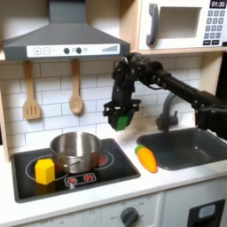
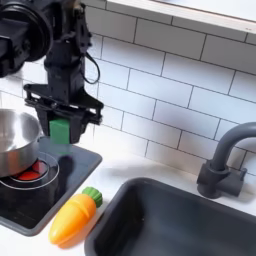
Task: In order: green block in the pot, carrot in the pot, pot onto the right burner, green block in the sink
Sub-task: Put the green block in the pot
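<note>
Steel pot (image 2: 12,145) is cut off at the second exterior view's left; jaws clamp the green block (image 2: 60,130).

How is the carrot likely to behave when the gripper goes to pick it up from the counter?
The carrot looks like smooth, hard plastic, so probably stiff and light but somewhat slippery. Its rounded, tapered body lies on its side on the counter, so a nudge may roll or pivot it. The taper could let it slide out of a pinch near its narrow end.
</note>
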`<control>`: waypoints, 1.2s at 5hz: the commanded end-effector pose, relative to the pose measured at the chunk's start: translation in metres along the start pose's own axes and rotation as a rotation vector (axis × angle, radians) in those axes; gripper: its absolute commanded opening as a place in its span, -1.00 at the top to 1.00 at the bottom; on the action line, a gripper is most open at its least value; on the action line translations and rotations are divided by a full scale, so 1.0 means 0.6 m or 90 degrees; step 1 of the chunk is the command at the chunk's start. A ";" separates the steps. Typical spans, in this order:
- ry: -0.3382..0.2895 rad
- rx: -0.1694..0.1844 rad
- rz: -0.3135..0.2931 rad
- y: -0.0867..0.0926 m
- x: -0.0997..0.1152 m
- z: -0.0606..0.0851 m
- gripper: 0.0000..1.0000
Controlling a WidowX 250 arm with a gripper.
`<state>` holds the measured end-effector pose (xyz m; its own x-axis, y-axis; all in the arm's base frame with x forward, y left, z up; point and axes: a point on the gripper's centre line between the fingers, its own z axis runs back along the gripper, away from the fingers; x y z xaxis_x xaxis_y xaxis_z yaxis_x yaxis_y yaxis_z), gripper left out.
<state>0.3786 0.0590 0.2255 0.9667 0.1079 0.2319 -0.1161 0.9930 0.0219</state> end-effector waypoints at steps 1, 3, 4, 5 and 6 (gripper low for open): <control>-0.031 0.040 0.066 0.060 0.023 0.017 1.00; -0.022 0.077 0.124 0.113 0.024 0.000 1.00; -0.009 0.093 0.135 0.127 0.007 -0.006 1.00; 0.014 0.095 0.129 0.127 -0.005 -0.024 1.00; 0.038 0.094 0.132 0.131 -0.018 -0.048 1.00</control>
<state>0.3670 0.1345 0.1989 0.9315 0.3083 0.1927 -0.3346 0.9344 0.1225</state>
